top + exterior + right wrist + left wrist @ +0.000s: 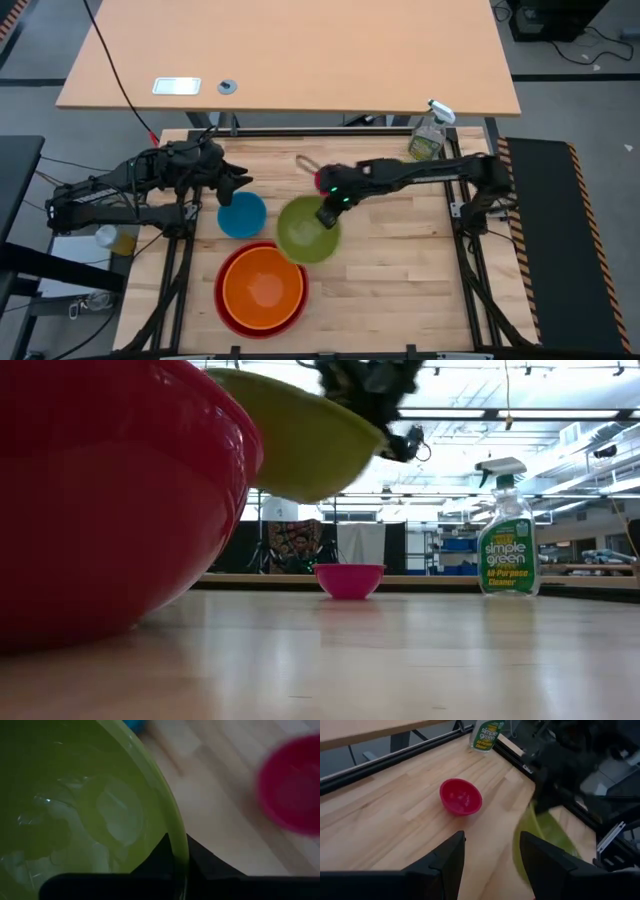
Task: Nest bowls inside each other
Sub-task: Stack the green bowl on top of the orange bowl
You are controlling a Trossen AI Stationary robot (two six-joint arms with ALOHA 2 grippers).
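At centre left of the high view, the left gripper [240, 184] hangs with fingers spread above the blue bowl [242, 215]. Below it, the orange bowl [263, 286] sits nested in the red bowl [224, 300]. At centre, the right gripper [327, 214] pinches the rim of the lime green bowl [308, 231], held clear of the table (probably tilted). The pink bowl [349, 580] stands alone behind.

The light wooden table [400, 260] carries the red bowl [226, 300], the blue bowl [241, 215], the small pink bowl [349, 580] and a spray bottle [430, 133] at its far right corner.
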